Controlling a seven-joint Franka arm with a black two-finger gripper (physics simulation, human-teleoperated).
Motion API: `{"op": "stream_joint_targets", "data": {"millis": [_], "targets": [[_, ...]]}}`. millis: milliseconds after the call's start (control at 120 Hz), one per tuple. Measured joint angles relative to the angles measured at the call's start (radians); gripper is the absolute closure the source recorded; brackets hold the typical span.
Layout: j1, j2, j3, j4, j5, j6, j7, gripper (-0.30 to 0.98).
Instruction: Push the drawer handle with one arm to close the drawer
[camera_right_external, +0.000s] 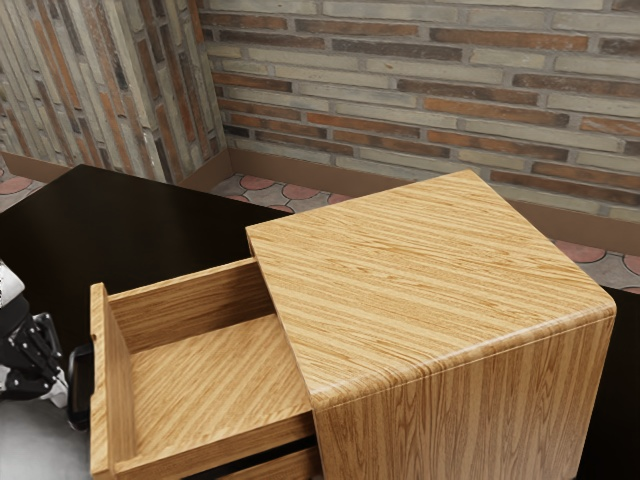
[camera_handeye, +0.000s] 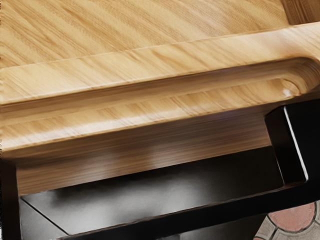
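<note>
At the exterior view's left edge is my gripper (camera_right_external: 35, 352), partly cut off, with its front end close to a black handle (camera_right_external: 80, 386) on the outer face of the drawer (camera_right_external: 99, 400). Whether they touch I cannot tell. The drawer stands well out from the wooden cabinet (camera_right_external: 430, 280), its inside visible. Under my hand in the wrist view, the black handle (camera_handeye: 297, 145) projects from the drawer front, beside the grooved upper edge of the wooden drawer (camera_handeye: 125, 112).
A black table (camera_right_external: 150, 225) lies behind the drawer and cabinet. Below the open drawer, part of another wooden drawer front or panel (camera_right_external: 285, 468) shows. Brick walls (camera_right_external: 420, 90) stand behind, with patterned floor tiles at their foot.
</note>
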Motion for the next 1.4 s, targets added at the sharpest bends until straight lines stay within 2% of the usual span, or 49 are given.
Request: {"op": "stream_joint_targets", "data": {"millis": [1400], "targets": [[0.002,0.11,-0.072,0.011,-0.091,0.131,-0.046,0.79]]}}
